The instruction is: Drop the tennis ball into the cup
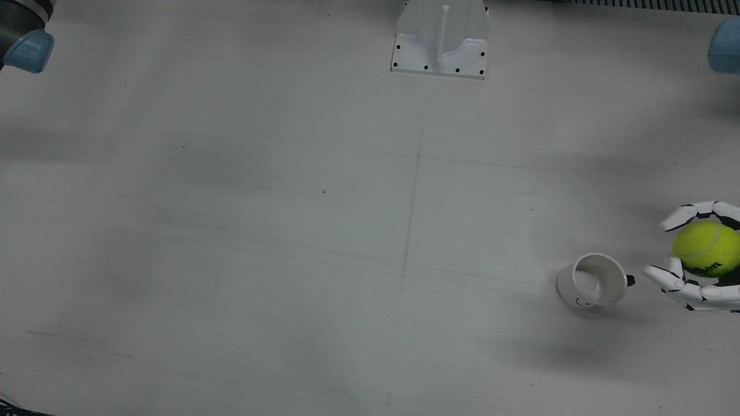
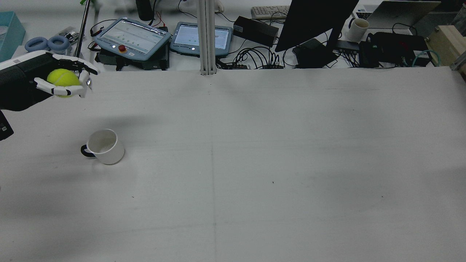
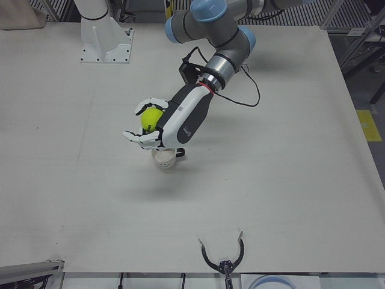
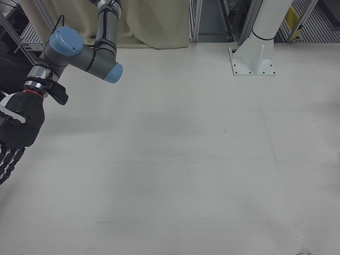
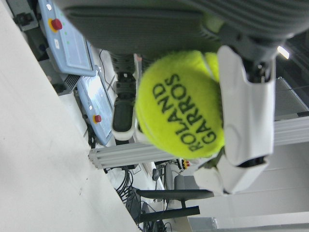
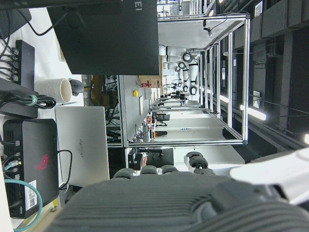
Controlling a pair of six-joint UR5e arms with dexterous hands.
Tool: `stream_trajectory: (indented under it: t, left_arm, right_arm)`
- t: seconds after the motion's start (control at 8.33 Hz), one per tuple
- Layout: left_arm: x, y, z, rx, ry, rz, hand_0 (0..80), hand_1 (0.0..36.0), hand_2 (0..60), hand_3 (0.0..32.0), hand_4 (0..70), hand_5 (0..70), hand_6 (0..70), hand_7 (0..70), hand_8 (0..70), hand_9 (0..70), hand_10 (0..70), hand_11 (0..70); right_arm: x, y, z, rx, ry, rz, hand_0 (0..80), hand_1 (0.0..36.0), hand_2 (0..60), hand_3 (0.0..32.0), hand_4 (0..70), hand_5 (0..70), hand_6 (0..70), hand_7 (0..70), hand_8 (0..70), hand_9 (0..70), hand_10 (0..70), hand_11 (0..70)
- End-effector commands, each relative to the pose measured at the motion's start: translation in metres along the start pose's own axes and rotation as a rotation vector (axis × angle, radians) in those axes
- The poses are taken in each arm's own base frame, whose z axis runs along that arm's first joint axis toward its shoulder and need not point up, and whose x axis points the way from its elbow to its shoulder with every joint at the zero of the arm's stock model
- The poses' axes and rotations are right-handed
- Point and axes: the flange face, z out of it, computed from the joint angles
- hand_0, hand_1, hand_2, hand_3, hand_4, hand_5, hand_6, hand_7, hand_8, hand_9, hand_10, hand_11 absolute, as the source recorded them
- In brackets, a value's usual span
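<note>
1. Left hand (image 3: 157, 127) hangs raised above the bench (image 2: 255, 163), fingers (image 1: 682, 216) wrapped around the one tennis ball (image 1: 706, 248), just beside the single upright cup (image 1: 595, 280).
2. Right hand (image 4: 15, 135) sits off at the edge, fingers straight, holding nothing.

Left arm (image 3: 225, 42): grey tubes, blue joint caps, black cable, red wrist ring; left hand (image 3: 157, 125) white-and-black.
</note>
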Motion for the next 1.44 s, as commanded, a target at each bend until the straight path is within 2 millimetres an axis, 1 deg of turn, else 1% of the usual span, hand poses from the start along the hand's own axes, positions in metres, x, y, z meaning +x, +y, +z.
stream_trajectory:
  t: [0.0,0.12,0.24,0.36,0.48,0.6,0.72,0.84,0.96,1.08,1.2,1.32]
  left_arm:
    - [-0.054,0.011,0.013,-0.017,-0.063,0.024,58.7,23.8,35.0,0.0,44.0,21.6,70.0,70.0,53.9,70.0,34.3,49.8]
    - [-0.053,0.010,0.014,-0.011,-0.049,0.025,57.8,23.5,37.1,0.0,42.8,21.9,70.0,70.0,52.0,70.0,32.2,47.1]
    - [-0.051,0.006,0.013,-0.003,-0.047,0.026,57.2,23.1,32.6,0.0,41.8,19.2,68.9,70.0,50.4,70.0,30.9,45.4]
    - [-0.054,-0.004,0.006,0.002,-0.047,0.026,54.7,22.0,32.0,0.0,39.3,16.6,58.3,70.0,46.2,66.5,27.7,41.1]
    - [-0.056,-0.009,0.002,-0.004,-0.044,0.026,54.9,19.0,18.6,0.0,32.7,16.6,59.8,70.0,34.8,46.9,16.6,25.4]
    - [-0.057,-0.007,0.003,-0.020,-0.041,0.026,56.6,23.0,5.4,0.0,21.7,6.9,14.1,38.6,6.4,14.6,3.9,7.5]
    - [-0.057,-0.005,0.005,-0.024,-0.041,0.026,55.1,25.3,9.2,0.0,11.6,3.7,2.3,22.5,0.0,3.1,0.0,0.7]
    - [-0.057,-0.005,0.005,-0.025,-0.040,0.026,55.7,27.1,11.2,0.0,5.7,4.1,2.0,20.1,0.0,2.6,0.0,0.0]
    - [-0.056,-0.008,0.004,-0.019,-0.040,0.027,56.4,27.8,11.0,0.0,4.4,4.3,2.0,19.1,0.0,2.4,0.0,0.0]
    - [-0.056,-0.012,0.002,-0.010,-0.040,0.028,56.9,27.7,9.7,0.0,4.1,4.9,2.9,17.7,0.0,2.1,0.0,0.0]
    - [-0.057,-0.025,-0.004,0.000,-0.037,0.027,56.2,27.7,9.5,0.0,3.7,3.2,0.4,18.5,0.0,2.3,0.0,0.0]
    - [-0.052,-0.037,-0.013,0.015,-0.027,0.033,56.2,27.7,10.8,0.0,3.2,3.8,1.3,17.1,0.0,2.0,0.0,0.0]
  right_arm:
    - [0.000,-0.001,0.000,0.002,0.001,0.000,0.0,0.0,0.0,0.0,0.0,0.0,0.0,0.0,0.0,0.0,0.0,0.0]
    - [0.000,-0.001,0.000,0.002,0.001,0.000,0.0,0.0,0.0,0.0,0.0,0.0,0.0,0.0,0.0,0.0,0.0,0.0]
    - [0.000,0.000,0.000,0.000,0.001,0.000,0.0,0.0,0.0,0.0,0.0,0.0,0.0,0.0,0.0,0.0,0.0,0.0]
    - [0.000,0.000,0.000,0.000,-0.001,0.000,0.0,0.0,0.0,0.0,0.0,0.0,0.0,0.0,0.0,0.0,0.0,0.0]
    - [0.000,0.000,0.000,0.000,-0.001,0.000,0.0,0.0,0.0,0.0,0.0,0.0,0.0,0.0,0.0,0.0,0.0,0.0]
    - [0.000,0.000,0.000,0.000,-0.001,0.000,0.0,0.0,0.0,0.0,0.0,0.0,0.0,0.0,0.0,0.0,0.0,0.0]
    - [0.000,0.000,0.000,0.000,-0.001,0.000,0.0,0.0,0.0,0.0,0.0,0.0,0.0,0.0,0.0,0.0,0.0,0.0]
    - [0.000,0.000,0.000,0.000,-0.001,0.000,0.0,0.0,0.0,0.0,0.0,0.0,0.0,0.0,0.0,0.0,0.0,0.0]
    - [0.000,0.000,0.000,0.000,-0.001,0.000,0.0,0.0,0.0,0.0,0.0,0.0,0.0,0.0,0.0,0.0,0.0,0.0]
    - [0.000,0.000,0.000,0.000,-0.001,0.000,0.0,0.0,0.0,0.0,0.0,0.0,0.0,0.0,0.0,0.0,0.0,0.0]
    - [0.000,0.000,0.000,0.000,-0.001,0.000,0.0,0.0,0.0,0.0,0.0,0.0,0.0,0.0,0.0,0.0,0.0,0.0]
    - [0.000,0.000,0.000,0.000,-0.001,0.000,0.0,0.0,0.0,0.0,0.0,0.0,0.0,0.0,0.0,0.0,0.0,0.0]
